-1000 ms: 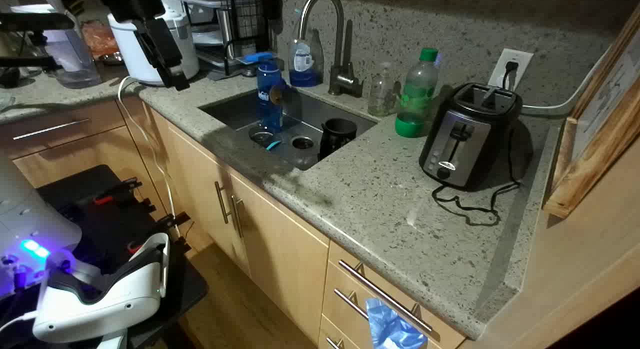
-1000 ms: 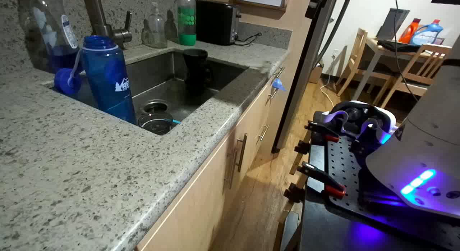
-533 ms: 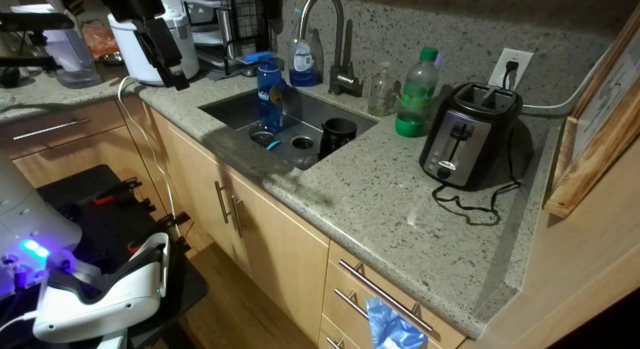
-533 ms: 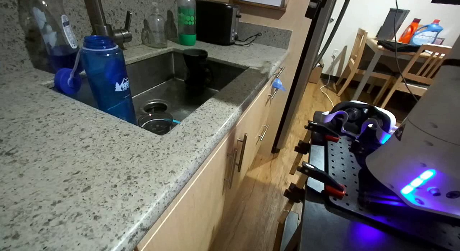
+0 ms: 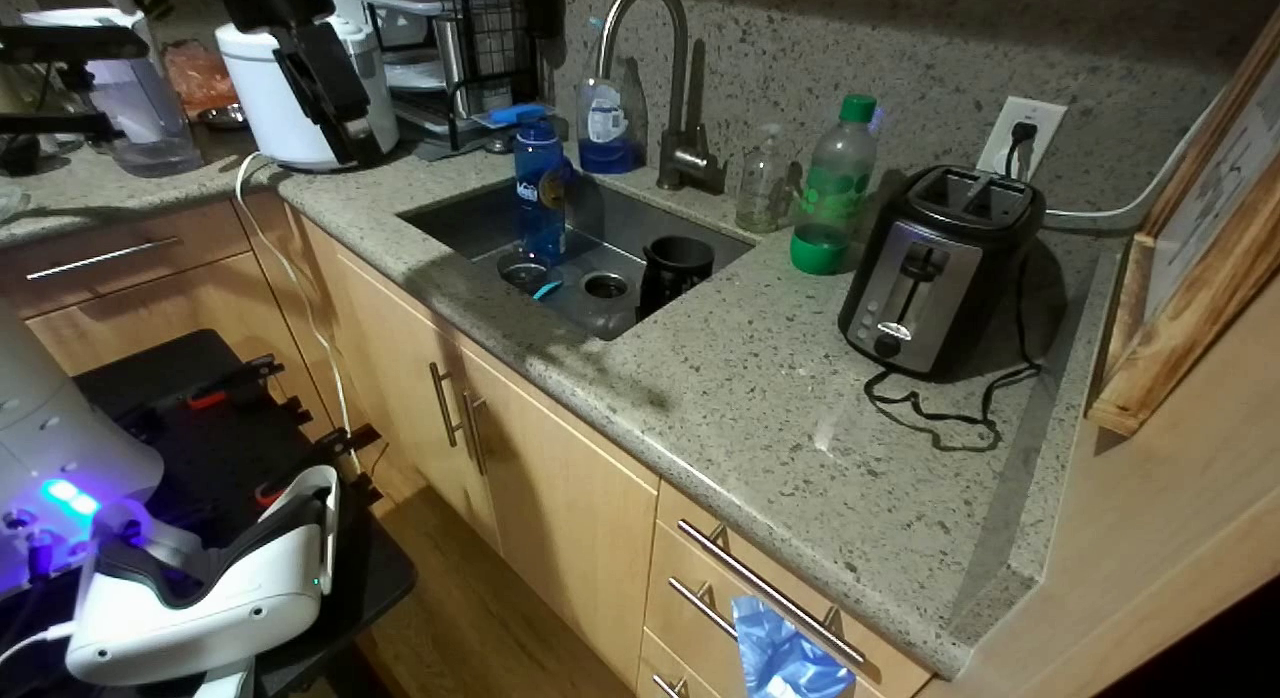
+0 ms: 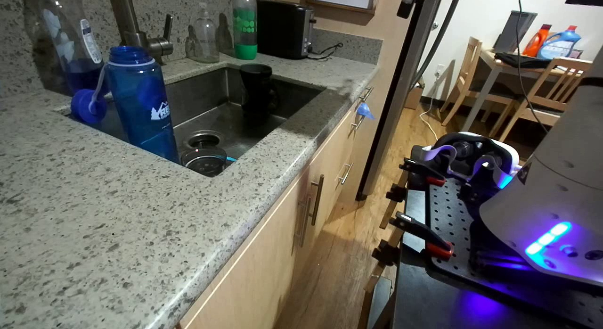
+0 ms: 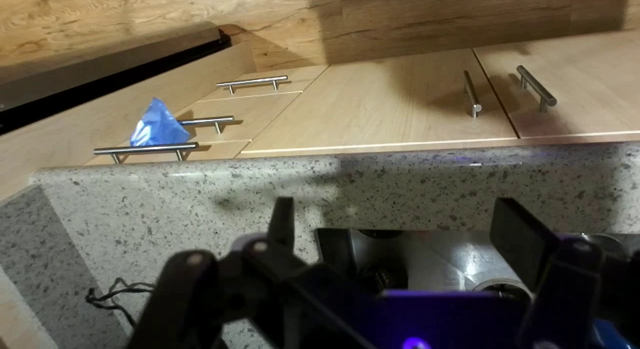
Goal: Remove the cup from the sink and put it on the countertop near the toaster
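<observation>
The dark cup [image 5: 677, 268] stands upright in the right end of the metal sink [image 5: 612, 216] in an exterior view. The cup [image 6: 256, 91] and sink [image 6: 203, 88] also show in an exterior view. The toaster [image 5: 935, 278] stands on the speckled countertop [image 5: 740, 408], beyond the sink. My gripper [image 5: 352, 143] is high, away from the cup. In the wrist view its jaws [image 7: 395, 204] are wide apart with nothing between them. The dark cup [image 7: 385, 277] shows there only in part, behind the gripper body.
A tall blue bottle [image 5: 540, 193] and a small dark round item [image 6: 205, 160] are in the sink. The faucet [image 5: 682, 88], soap bottle [image 5: 608, 128], clear bottle [image 5: 762, 183] and green bottle [image 5: 832, 193] stand behind it. The toaster cord [image 5: 940, 418] lies on the counter.
My gripper has shifted and turned slightly; in an exterior view it sits a little higher in the picture than before. The cup, sink items and toaster have not moved.
</observation>
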Controlling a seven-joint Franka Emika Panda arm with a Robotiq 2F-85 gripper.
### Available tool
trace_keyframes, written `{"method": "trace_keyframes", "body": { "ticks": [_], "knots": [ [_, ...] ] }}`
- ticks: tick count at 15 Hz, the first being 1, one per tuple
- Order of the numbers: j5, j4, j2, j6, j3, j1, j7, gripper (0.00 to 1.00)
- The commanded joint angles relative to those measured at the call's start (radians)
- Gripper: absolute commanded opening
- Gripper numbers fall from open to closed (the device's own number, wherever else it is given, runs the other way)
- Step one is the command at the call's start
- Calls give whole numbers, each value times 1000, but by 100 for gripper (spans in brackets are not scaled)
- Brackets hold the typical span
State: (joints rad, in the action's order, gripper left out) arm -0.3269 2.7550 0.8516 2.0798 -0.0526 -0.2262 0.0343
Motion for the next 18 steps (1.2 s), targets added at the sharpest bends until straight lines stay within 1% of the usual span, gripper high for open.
{"method": "trace_keyframes", "body": {
  "ticks": [1,3,6,8,10,11,13,14,16,18],
  "knots": [
    [33,-82,-95,32,-17,1,51,100],
    [87,-142,-156,-7,-28,4,79,100],
    [166,-216,-234,-29,-41,17,86,100],
    [215,-273,-298,-44,-42,20,97,100],
    [261,-338,-373,-84,-35,17,142,100],
    [267,-363,-402,-100,-26,14,170,100],
    [258,-382,-427,-89,-20,19,194,100],
    [245,-329,-378,-58,-35,20,159,100],
    [245,-355,-415,-58,-33,24,172,100],
    [244,-362,-424,-58,-33,25,172,100]
  ]
}}
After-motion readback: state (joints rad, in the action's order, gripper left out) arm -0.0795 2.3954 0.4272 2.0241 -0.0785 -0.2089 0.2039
